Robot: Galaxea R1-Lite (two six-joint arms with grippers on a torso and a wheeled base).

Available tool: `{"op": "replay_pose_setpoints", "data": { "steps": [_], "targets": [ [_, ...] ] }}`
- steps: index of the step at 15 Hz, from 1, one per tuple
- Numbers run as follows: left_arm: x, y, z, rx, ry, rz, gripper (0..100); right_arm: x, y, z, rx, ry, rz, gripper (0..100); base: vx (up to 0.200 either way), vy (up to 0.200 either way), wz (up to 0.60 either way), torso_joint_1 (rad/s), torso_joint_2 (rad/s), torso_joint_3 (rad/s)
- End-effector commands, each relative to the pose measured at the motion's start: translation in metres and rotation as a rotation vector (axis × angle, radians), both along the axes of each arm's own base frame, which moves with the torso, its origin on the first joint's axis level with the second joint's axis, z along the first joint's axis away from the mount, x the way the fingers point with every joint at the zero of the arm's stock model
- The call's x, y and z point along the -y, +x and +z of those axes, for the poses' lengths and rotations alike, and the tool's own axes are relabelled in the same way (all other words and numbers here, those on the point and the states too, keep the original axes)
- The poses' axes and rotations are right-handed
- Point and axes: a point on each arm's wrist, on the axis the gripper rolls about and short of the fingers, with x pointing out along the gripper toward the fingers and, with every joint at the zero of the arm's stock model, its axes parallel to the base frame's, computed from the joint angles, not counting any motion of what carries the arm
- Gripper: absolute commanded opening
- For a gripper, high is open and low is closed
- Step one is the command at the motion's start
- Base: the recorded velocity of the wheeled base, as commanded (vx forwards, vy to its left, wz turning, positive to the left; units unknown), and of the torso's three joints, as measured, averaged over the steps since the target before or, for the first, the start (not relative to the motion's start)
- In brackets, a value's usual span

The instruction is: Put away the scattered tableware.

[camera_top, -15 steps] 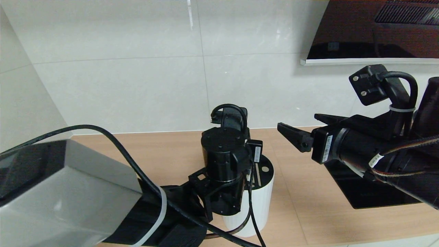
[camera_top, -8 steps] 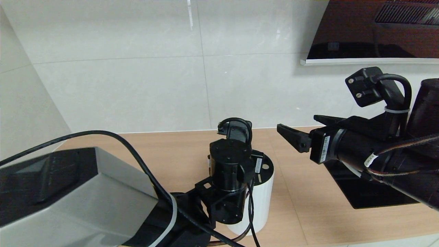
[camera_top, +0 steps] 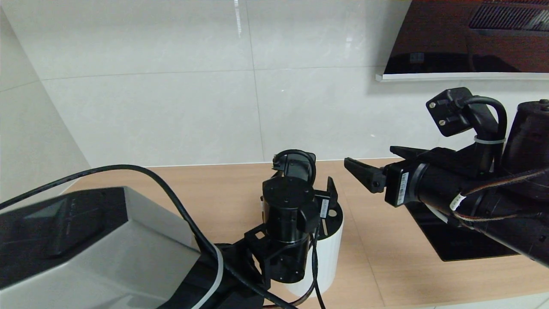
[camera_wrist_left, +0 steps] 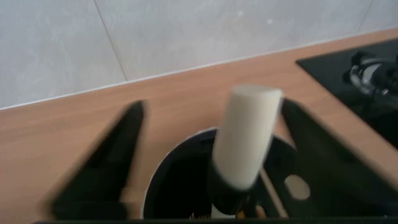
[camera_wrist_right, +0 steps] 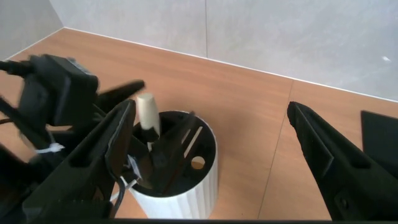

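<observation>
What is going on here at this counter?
The robot is putting tableware away. Its left gripper hangs just above a white holder on the wooden counter. A utensil with a cream handle stands in the holder, between the open jaws, which seem not to touch it. The right gripper is beside the holder, toward the black cooktop, with jaws open and nothing in them.
</observation>
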Motion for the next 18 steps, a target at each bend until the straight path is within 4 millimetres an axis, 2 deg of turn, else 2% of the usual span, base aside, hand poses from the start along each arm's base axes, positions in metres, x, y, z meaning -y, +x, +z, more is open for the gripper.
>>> {"op": "replay_pose_setpoints", "data": {
  "steps": [1,2,4,5,7,10,12,13,15,16,17,18],
  "targets": [
    [-0.004,-0.004,0.016,0.038,-0.048,0.001,100,0.000,0.000,0.000,-0.001,-0.001,0.001,100,0.000,0.000,0.00,0.000,0.00,0.000],
    [-0.011,-0.009,0.036,0.089,-0.108,-0.001,100,0.000,0.000,0.000,0.001,0.000,0.001,100,0.000,0.000,0.00,0.000,0.00,0.000],
    [-0.045,-0.034,0.087,0.184,-0.216,-0.029,100,0.005,-0.002,0.005,0.016,0.018,-0.008,100,0.000,0.000,0.00,0.000,0.00,0.000],
    [-0.063,-0.045,0.099,0.205,-0.226,-0.064,100,0.008,-0.002,0.008,0.031,0.030,-0.016,100,0.000,0.000,0.00,0.000,0.00,0.000],
    [-0.105,-0.053,0.112,0.240,-0.190,-0.109,100,0.015,0.002,0.010,0.051,0.045,-0.050,100,0.000,0.000,0.00,0.000,0.00,0.000],
    [-0.159,-0.071,0.144,0.347,-0.263,-0.022,100,0.045,-0.004,0.018,0.086,0.073,-0.129,100,0.000,0.000,0.00,0.000,0.00,0.000],
    [-0.201,-0.091,0.145,0.384,-0.267,0.072,100,0.082,-0.022,0.009,0.090,0.068,-0.221,100,0.000,0.000,0.00,0.000,0.00,0.000],
    [-0.219,-0.104,0.144,0.390,-0.255,0.118,100,0.100,-0.039,0.001,0.092,0.069,-0.252,100,0.000,0.000,0.00,0.000,0.00,0.000],
    [-0.251,-0.144,0.132,0.357,-0.217,0.174,100,0.134,-0.088,-0.023,0.119,0.079,-0.278,100,0.000,0.000,0.00,0.000,0.00,0.000],
    [-0.266,-0.170,0.125,0.337,-0.204,0.176,100,0.148,-0.114,-0.033,0.158,0.100,-0.283,100,0.000,0.000,0.00,0.000,0.00,0.000],
    [-0.280,-0.193,0.115,0.307,-0.176,0.206,100,0.160,-0.137,-0.039,0.196,0.122,-0.307,100,0.000,0.000,0.00,0.000,0.00,0.000],
    [-0.289,-0.206,0.109,0.293,-0.164,0.244,100,0.166,-0.151,-0.043,0.210,0.128,-0.324,100,0.000,0.000,0.00,0.000,0.00,0.000]
  ]
}}
